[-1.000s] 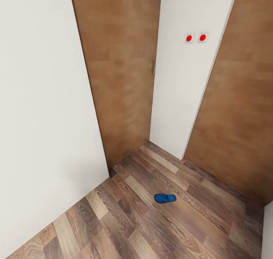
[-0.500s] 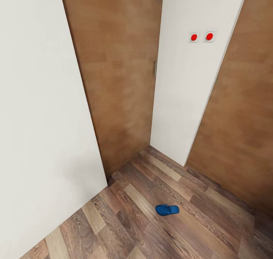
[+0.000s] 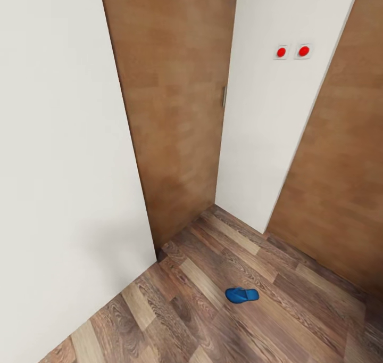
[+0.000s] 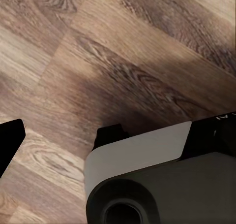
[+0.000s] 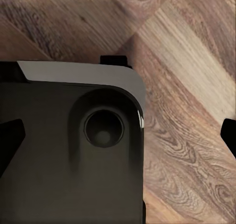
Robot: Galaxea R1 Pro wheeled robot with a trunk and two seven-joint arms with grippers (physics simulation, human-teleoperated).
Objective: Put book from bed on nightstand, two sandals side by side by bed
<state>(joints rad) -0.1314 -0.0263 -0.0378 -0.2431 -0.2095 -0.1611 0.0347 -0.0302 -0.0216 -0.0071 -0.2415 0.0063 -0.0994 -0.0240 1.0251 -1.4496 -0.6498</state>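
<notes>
One bright blue sandal (image 3: 242,295) lies flat on the brown wood-plank floor (image 3: 175,320), a short way out from a corner of white walls and wood doors. The book, the bed, the nightstands and the second sandal are out of view. In the left wrist view my left gripper (image 4: 118,135) hangs over bare planks, one dark fingertip (image 4: 10,140) at the picture's edge. My right gripper (image 5: 118,135) also hangs over the floor, its dark fingertips (image 5: 10,140) spread far apart. Both hold nothing.
A white wall (image 3: 58,166) stands close on the left. A brown wood door (image 3: 175,113) with a small handle fills the corner, and another wood panel (image 3: 340,166) stands right. Two red switches (image 3: 292,51) sit on the white wall between. My own base (image 5: 73,135) shows below the grippers.
The whole head picture has shifted, so the camera has moved; the sandal now shows a little lower and further right. The sandal itself lies as before.
</notes>
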